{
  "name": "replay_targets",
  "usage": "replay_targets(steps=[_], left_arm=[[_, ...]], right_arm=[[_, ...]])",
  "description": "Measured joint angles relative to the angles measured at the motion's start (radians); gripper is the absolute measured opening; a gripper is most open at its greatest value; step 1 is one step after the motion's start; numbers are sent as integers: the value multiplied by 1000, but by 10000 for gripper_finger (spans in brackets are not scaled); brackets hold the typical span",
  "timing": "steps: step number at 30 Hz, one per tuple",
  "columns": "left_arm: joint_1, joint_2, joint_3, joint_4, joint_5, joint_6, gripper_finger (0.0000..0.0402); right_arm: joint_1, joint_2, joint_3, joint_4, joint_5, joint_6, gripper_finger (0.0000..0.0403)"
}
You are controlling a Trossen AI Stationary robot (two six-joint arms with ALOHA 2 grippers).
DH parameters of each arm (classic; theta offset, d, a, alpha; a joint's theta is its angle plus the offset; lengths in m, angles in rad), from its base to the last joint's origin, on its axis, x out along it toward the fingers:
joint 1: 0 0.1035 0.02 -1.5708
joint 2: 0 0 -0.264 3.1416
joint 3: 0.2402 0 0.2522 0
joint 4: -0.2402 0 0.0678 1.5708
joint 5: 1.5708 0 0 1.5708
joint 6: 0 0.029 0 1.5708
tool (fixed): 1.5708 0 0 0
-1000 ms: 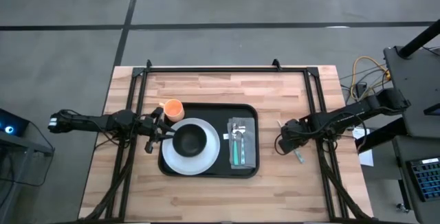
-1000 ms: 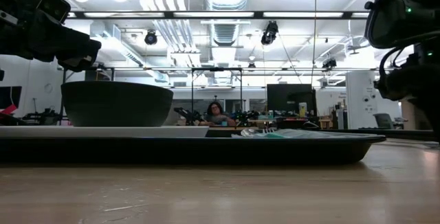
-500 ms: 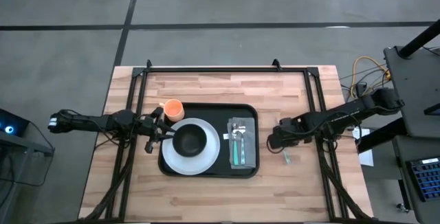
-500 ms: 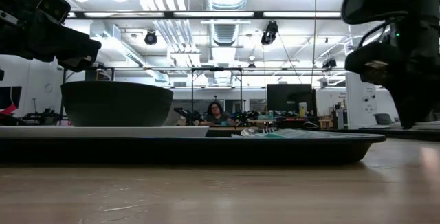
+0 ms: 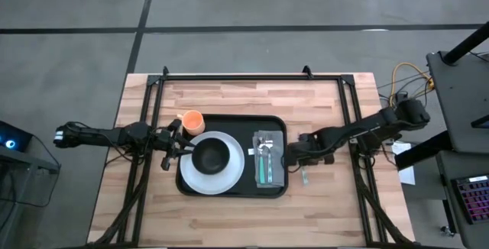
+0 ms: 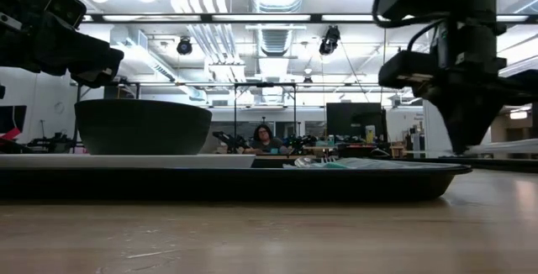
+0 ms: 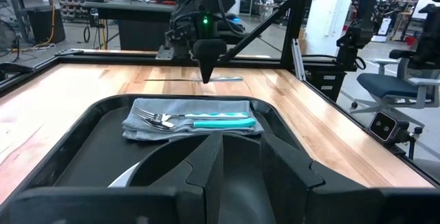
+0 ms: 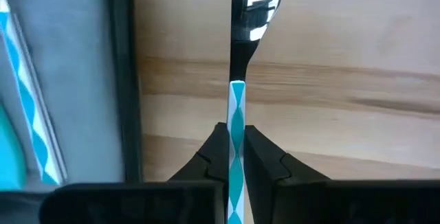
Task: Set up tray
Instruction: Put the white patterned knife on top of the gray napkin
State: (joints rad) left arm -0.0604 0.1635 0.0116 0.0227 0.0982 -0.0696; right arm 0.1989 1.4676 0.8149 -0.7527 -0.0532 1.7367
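Observation:
The black tray [image 5: 233, 124] lies mid-table and holds a white plate [image 5: 229, 179] with a black bowl [image 5: 210, 156], and a grey napkin [image 5: 275, 174] with teal-handled cutlery [image 5: 263, 165]. An orange cup [image 5: 191, 121] stands at the tray's far left corner. My right gripper [image 5: 296, 157], just right of the tray's right rim [image 8: 124, 80], is shut on a teal-handled knife [image 8: 236, 59]. My left gripper [image 5: 170, 151] hovers open at the plate's left edge, above bowl height in the low view [image 6: 92, 60]. My right gripper pinches the knife's teal handle [image 8: 236, 114] between its two fingers, near where the handle meets the metal neck. The fingers point down and lie across the knife. The knife lies about level, its handle end [image 5: 304, 176] toward the near edge, clear of the table in the low view [image 6: 504, 148].
Bare wood [image 5: 328, 203] lies right of and in front of the tray. A black frame rail [image 5: 252, 76] runs along the table's far edge, with struts [image 5: 359, 195] down both sides. Cables [image 5: 401, 81] hang off the right edge. A person [image 6: 265, 137] sits far behind the table.
My right gripper has gone toward the table's left edge, from well right of the tray to just beside its right rim. It has shut on the knife and carried it along.

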Motion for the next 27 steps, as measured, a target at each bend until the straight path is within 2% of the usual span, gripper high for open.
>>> replay_targets(steps=[14, 27], left_arm=[[0, 0, 0, 0, 0, 0, 80], [0, 0, 0, 0, 0, 0, 80]], right_arm=[[0, 139, 182, -16, 31, 125, 12], [-6, 299, 349, -32, 56, 117, 12]])
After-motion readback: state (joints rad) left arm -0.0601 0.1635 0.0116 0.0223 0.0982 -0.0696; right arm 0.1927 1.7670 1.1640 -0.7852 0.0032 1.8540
